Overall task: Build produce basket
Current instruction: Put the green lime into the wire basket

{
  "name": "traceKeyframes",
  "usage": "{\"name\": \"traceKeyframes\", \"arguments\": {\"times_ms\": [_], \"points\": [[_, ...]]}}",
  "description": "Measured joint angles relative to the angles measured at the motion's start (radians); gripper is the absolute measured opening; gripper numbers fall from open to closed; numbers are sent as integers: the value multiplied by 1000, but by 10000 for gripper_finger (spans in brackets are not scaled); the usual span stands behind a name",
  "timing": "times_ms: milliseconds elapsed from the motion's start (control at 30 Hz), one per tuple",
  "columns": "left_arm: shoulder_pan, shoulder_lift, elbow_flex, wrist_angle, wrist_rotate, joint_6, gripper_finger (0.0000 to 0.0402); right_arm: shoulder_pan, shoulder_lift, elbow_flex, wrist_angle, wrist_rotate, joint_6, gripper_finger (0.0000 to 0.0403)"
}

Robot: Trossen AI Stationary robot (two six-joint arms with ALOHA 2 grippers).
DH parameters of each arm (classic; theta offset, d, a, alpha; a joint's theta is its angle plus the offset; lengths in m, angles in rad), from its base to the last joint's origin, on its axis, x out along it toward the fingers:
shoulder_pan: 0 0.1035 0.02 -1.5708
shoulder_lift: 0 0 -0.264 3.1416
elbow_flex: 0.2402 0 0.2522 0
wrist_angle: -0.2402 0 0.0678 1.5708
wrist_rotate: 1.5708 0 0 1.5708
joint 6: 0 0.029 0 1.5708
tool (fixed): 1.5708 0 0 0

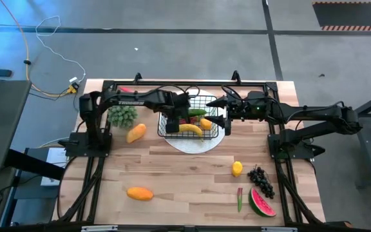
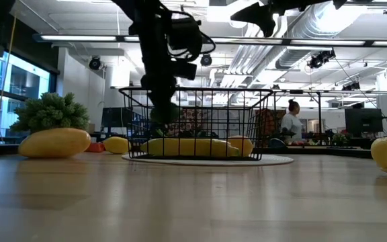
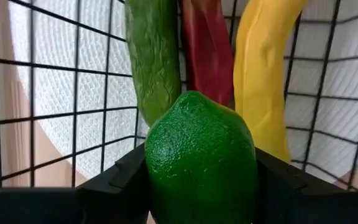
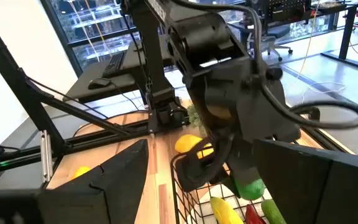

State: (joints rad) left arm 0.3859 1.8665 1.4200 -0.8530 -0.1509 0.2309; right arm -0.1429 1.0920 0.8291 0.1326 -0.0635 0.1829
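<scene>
Lime (image 3: 201,162) clamped in left hand (image 3: 197,186), over basket (image 1: 192,122).

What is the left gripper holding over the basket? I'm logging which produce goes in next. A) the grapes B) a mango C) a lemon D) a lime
D: the left wrist view shows a round green lime clamped between the left gripper's fingers, above the basket, where a cucumber, a red piece and a banana already lie.
</scene>
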Motion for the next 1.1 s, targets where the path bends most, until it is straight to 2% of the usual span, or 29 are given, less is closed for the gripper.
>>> {"name": "traceKeyframes", "arguments": {"times_ms": [267, 433, 633, 733, 833, 1100], "points": [[0, 22, 0, 4, -21, 101, 188, 0, 0, 0, -1, 0, 20, 271], [1, 22, 0, 11, 17, 147, 189, 0, 0, 0, -1, 0, 20, 271], [1, 22, 0, 22, 27, 173, 189, 0, 0, 0, -1, 0, 21, 271], [1, 22, 0, 22, 25, 138, 189, 0, 0, 0, -1, 0, 20, 271], [-1, 22, 0, 21, -1, 95, 189, 0, 0, 0, -1, 0, 19, 271], [0, 22, 0, 19, -79, 113, 189, 0, 0, 0, -1, 0, 19, 271]]}}
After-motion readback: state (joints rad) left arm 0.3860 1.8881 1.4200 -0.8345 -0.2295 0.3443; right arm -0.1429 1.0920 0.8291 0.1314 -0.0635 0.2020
